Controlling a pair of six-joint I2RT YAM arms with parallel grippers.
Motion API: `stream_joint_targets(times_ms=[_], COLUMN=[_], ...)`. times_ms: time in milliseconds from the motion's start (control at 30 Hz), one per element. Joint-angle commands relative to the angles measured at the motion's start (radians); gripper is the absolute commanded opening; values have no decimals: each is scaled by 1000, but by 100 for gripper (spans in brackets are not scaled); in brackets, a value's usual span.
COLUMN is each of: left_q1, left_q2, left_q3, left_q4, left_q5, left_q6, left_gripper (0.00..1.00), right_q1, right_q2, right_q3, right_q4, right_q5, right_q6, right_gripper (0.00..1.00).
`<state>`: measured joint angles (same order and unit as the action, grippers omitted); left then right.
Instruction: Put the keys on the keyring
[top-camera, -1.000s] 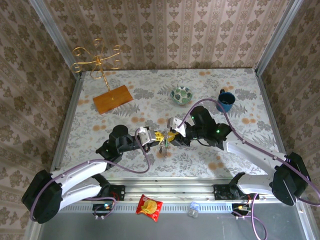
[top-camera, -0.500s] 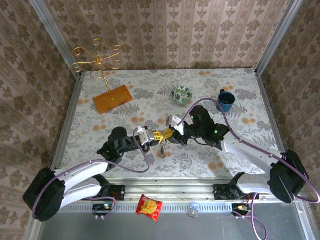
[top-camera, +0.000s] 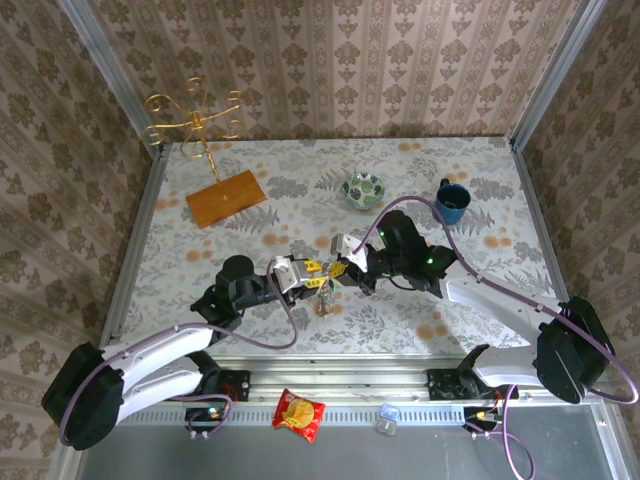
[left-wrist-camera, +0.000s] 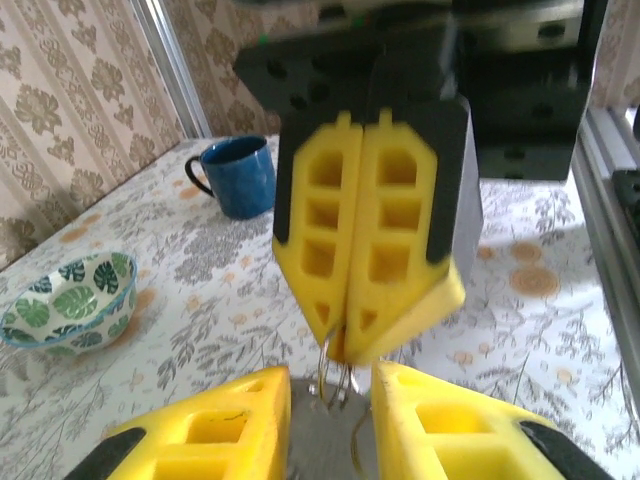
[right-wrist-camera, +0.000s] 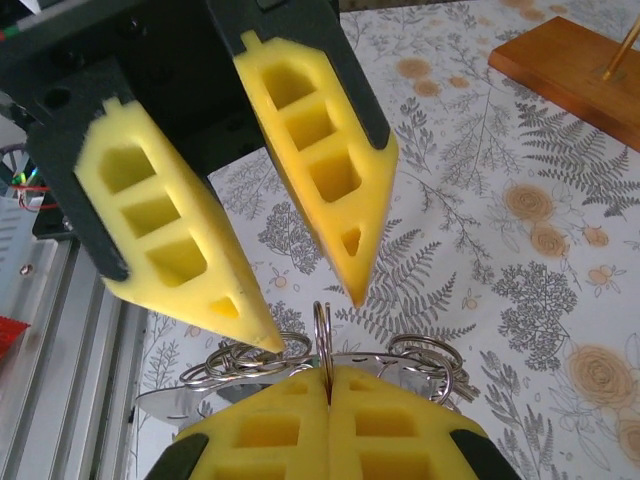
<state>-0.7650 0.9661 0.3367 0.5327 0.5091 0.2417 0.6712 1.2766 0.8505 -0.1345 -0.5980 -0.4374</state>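
Looking from above: left gripper (top-camera: 311, 271) and right gripper (top-camera: 339, 270) stand tip to tip over the table (top-camera: 480, 200), toward its near edge and about midway between its side edges.
Task's things, from above: a small dark bunch, judged to be the keys (top-camera: 323, 296), hangs just under the fingertips; the heads are too small to tell apart.
Far side of table: bowl (top-camera: 362, 190) sits near the middle, mug (top-camera: 452, 202) toward the far right corner and the gold stand (top-camera: 195, 125) at the far left corner, all well apart from the work.
Left wrist view: left gripper (left-wrist-camera: 332, 376) has its yellow fingers spread, with nothing gripped.
Opposite claw, same view: right gripper (left-wrist-camera: 340, 352) is pressed together, point down, with the thin wire of the keyring (left-wrist-camera: 323, 374) dangling into the left's gap.
Right wrist view: right gripper (right-wrist-camera: 330, 374) pinches the keyring (right-wrist-camera: 322, 325) edge-on, so it stands upright; further rings (right-wrist-camera: 245, 358) lie flat beside it.
Left claw, same view: left gripper (right-wrist-camera: 312, 318) is spread, with a tip on either side of the upright ring.
Why so: probably one claw steadies the ring in the air, leaving the other free to bring a key or part the coil.
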Motion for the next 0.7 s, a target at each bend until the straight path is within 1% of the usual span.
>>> stream_joint_targets(times_ms=[0, 100, 267, 433, 533, 600, 633, 667], left_q1=[-2, -2, 0, 3, 5, 4, 4, 6], left_q2=[-17, -14, -6, -6, -7, -9, -12, -14], left_q3=[38, 57, 90, 113, 122, 124, 122, 120], left_q4=[-116, -138, -174, -212, -221, -225, -224, -222], left_q5=[-20, -19, -7, 6, 20, 29, 32, 36], left_q6=[71, 83, 102, 117, 117, 117, 116, 114], left_gripper=[27, 26, 21, 17, 10, 2, 0, 0], right_q1=[14, 42, 93, 131, 140, 133, 126, 108], right_q2=[15, 32, 70, 96, 98, 78, 61, 40], right_q3=[63, 109, 196, 256, 271, 249, 229, 203], right_q4=[-101, -180, -318, -396, -398, -353, -316, -262], right_q5=[32, 82, 186, 229, 214, 177, 159, 122], right_q6=[-80, -138, -234, -297, -309, -280, -256, -218], right_gripper=[0, 0, 0, 0, 0, 0, 4, 14])
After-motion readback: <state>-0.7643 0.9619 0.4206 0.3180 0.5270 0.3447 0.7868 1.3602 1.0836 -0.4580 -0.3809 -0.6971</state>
